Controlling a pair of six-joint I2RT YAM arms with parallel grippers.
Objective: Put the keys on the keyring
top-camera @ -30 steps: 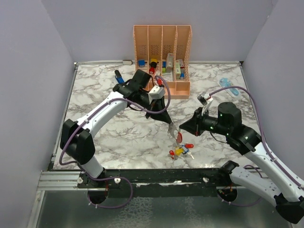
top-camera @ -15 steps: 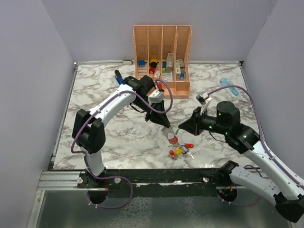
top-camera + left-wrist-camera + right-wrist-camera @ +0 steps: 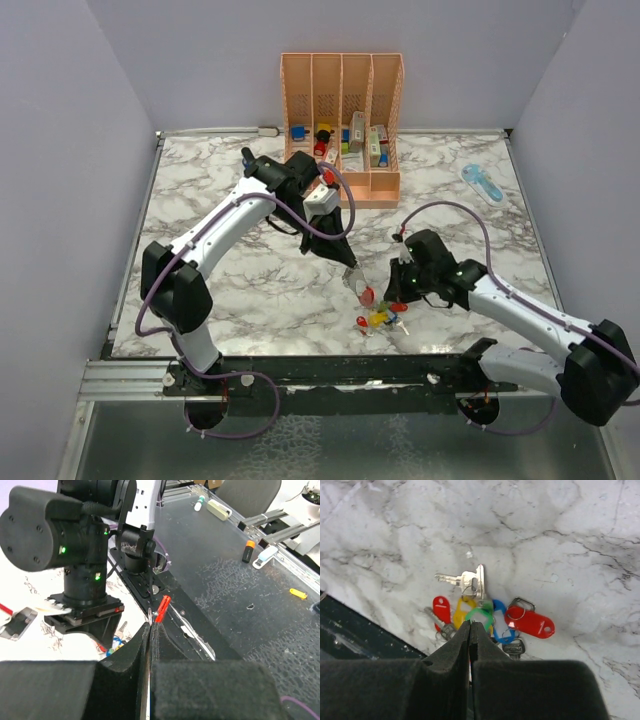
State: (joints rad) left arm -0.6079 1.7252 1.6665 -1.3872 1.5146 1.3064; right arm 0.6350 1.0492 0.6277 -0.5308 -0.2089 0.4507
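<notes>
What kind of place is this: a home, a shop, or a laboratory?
Probably a robot test cell in a laboratory. A marble-patterned table stands between grey walls, a left arm and right arm are bolted to a rail at its near edge, and a peach organiser holds small items at the back.

White arms (image 3: 240,215) w/ black joints, purple cables (image 3: 455,210).

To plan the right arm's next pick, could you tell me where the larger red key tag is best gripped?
Pinch the larger red tag across its narrow width near the free, holed end, coming straight down. It lies flat on the table, both long edges are clear there, whereas its ring end tucks against the blue tag.
</notes>
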